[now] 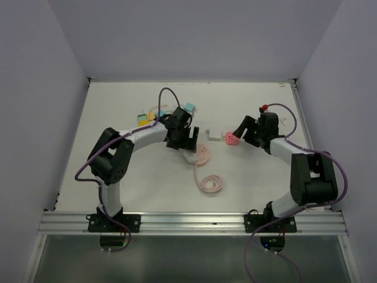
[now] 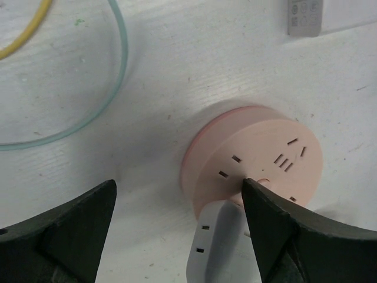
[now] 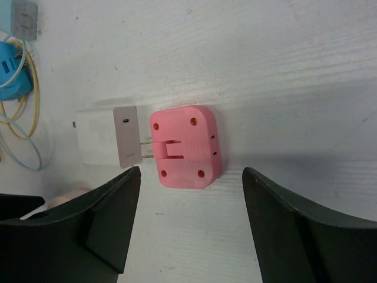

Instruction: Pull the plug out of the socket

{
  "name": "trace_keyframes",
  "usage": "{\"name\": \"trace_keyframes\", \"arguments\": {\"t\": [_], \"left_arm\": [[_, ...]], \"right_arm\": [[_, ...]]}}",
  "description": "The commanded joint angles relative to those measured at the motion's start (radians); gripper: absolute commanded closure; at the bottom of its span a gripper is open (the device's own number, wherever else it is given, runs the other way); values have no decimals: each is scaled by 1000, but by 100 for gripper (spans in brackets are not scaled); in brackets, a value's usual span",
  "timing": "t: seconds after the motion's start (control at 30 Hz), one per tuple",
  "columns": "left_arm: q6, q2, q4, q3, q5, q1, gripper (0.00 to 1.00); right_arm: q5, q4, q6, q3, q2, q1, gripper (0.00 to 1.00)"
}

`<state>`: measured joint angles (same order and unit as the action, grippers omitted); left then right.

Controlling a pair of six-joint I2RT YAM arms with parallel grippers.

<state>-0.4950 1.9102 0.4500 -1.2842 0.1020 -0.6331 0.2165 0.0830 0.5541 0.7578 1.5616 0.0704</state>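
A round pink socket [image 2: 259, 159] lies on the white table with a white plug [image 2: 215, 247] set in its near side; it also shows in the top view [image 1: 200, 154]. My left gripper [image 2: 178, 186] is open and hovers just over it, its right finger [image 2: 283, 230] against the socket's top. A square pink plug [image 3: 184, 147] has two prongs in a white block [image 3: 109, 138], with the prongs partly bared between them. My right gripper [image 3: 189, 194] is open and empty, just short of the pink plug [image 1: 231, 139].
The pink socket's cable lies coiled [image 1: 210, 183] in front of it. Blue and yellow connectors with thin cables [image 1: 147, 115] lie at the back left. A small grey adapter [image 2: 305, 16] lies beyond the socket. A red-tipped cable end [image 1: 265, 108] sits on the right arm's wrist.
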Motion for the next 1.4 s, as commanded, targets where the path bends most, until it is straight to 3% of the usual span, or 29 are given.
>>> {"name": "trace_keyframes", "arguments": {"t": [0.0,0.23,0.4,0.7,0.93,1.17,1.2,1.37], "left_arm": [[42,12,115,-72,-81,29,9],[4,-72,144,-142,-85,35,4],[-46,-181,121,-66,-50,35,4],[-143,-355,112,89,-21,26,6],[-232,-375,15,186,67,-7,19],[-280,-293,-28,163,111,-57,26],[-289,-289,-36,158,110,-59,31],[-295,-244,-24,111,116,-66,38]], "right_arm": [[-63,-80,-80,43,-98,37,26],[-71,-183,-181,100,-164,215,28],[-12,-187,-212,144,-129,318,29],[-48,-187,-261,248,61,470,32],[-78,-192,-273,262,143,496,37],[-65,-227,-272,253,163,509,42],[-66,-229,-269,252,161,509,43],[-89,-221,-240,226,158,511,56]]}}
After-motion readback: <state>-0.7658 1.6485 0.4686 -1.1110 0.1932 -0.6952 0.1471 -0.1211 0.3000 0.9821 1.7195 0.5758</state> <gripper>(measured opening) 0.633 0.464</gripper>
